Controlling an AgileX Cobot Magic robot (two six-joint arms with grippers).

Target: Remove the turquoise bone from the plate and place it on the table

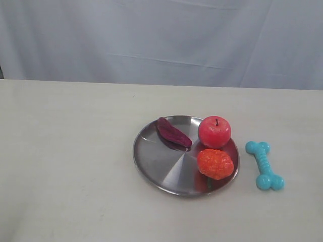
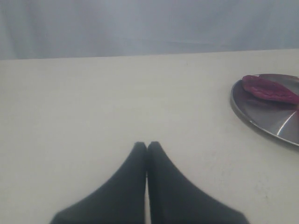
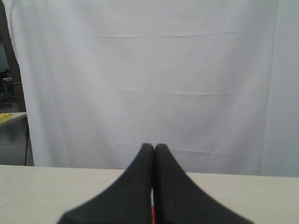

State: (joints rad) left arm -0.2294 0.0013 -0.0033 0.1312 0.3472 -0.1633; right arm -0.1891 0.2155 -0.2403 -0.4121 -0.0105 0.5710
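Note:
The turquoise bone [image 1: 264, 165] lies flat on the cream table [image 1: 65, 166], just right of the steel plate [image 1: 156, 166] and off its rim. Neither arm shows in the exterior view. In the left wrist view my left gripper [image 2: 147, 145] is shut with nothing in it, over bare table to the left of the plate [image 2: 280, 126]. My right gripper [image 3: 154, 146] is shut too, its tips pressed together, pointing at the white curtain beyond the table edge. The bone is out of both wrist views.
On the plate sit a red apple [image 1: 214, 131], an orange knobbly fruit [image 1: 215, 164] and a dark purple sweet potato [image 1: 173, 133], which also shows as the purple piece [image 2: 268, 89]. A white curtain [image 1: 161, 35] hangs behind the table.

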